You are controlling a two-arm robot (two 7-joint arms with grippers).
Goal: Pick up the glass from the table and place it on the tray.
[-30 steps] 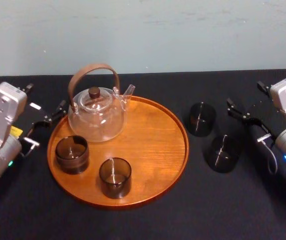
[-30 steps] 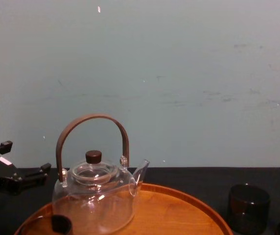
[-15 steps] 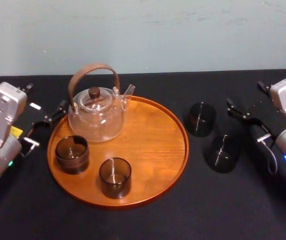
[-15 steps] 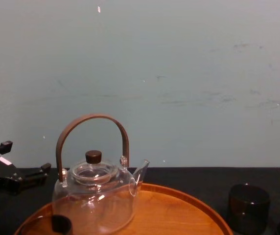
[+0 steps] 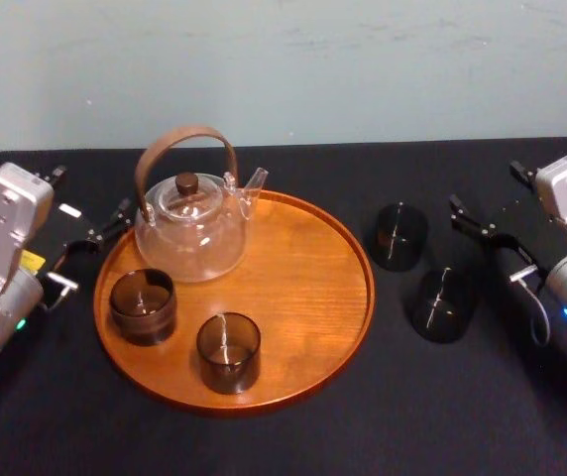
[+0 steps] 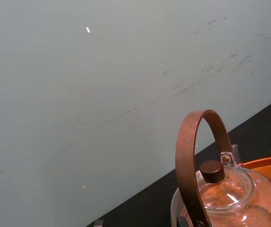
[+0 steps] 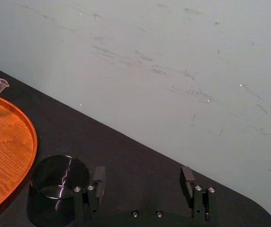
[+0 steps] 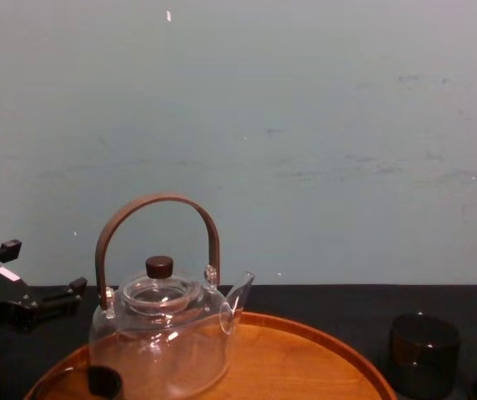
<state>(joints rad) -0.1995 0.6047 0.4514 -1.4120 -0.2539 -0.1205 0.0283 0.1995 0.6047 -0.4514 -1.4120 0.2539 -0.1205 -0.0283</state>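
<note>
Black table (image 5: 293,446): tray (image 5: 313,297) central, glasses (image 5: 399,236) waiting at 3 o'clock beside right pincer (image 7: 142,174), spread wide for grasping; left pincer (image 5: 93,243) parked at 9, likewise spread.

We saw pale grey, boxy wrist housings (image 5: 11,213), each arm carrying a small lit dot. The left gripper (image 5: 89,190) and right gripper (image 5: 484,184) were black. Silver screws (image 7: 77,188) studded the right one's finger bases, a thin grey cable (image 5: 538,302) looped beside it, and a yellow label (image 5: 32,261) marked the left arm.
</note>
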